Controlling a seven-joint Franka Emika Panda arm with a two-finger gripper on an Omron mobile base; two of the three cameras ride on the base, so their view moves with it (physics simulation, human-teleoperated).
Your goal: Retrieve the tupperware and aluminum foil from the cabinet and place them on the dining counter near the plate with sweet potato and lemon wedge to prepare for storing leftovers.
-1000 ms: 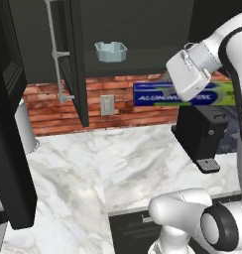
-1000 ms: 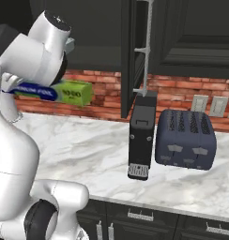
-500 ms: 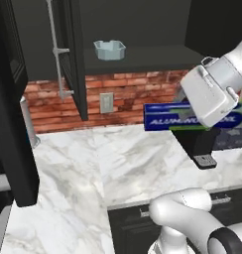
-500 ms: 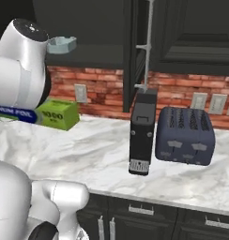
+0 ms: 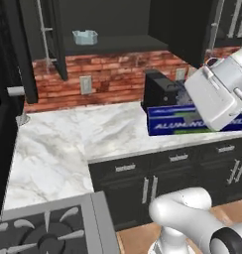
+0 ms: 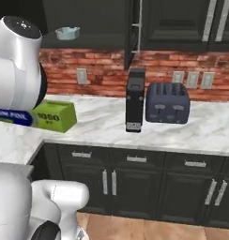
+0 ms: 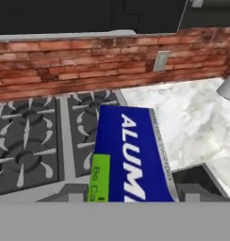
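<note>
grip: your gripper (image 5: 227, 106) clamped on foil box (image 5: 185, 120), carried over counter edge (image 5: 118, 154) | tupperware (image 5: 85, 36) still in cabinet | risk: box sticks out long, fast swing = clips coffee maker (image 6: 135, 101) or slips

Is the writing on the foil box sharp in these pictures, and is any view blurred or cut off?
Left base view: the foil box print is soft and blurry, partly covered by the white hand. Right base view: the arm hides most of the box; the green end shows smeared digits. Hand view: large white letters on the box are clear but cut off at the bottom; the stove looks crisp.
</note>
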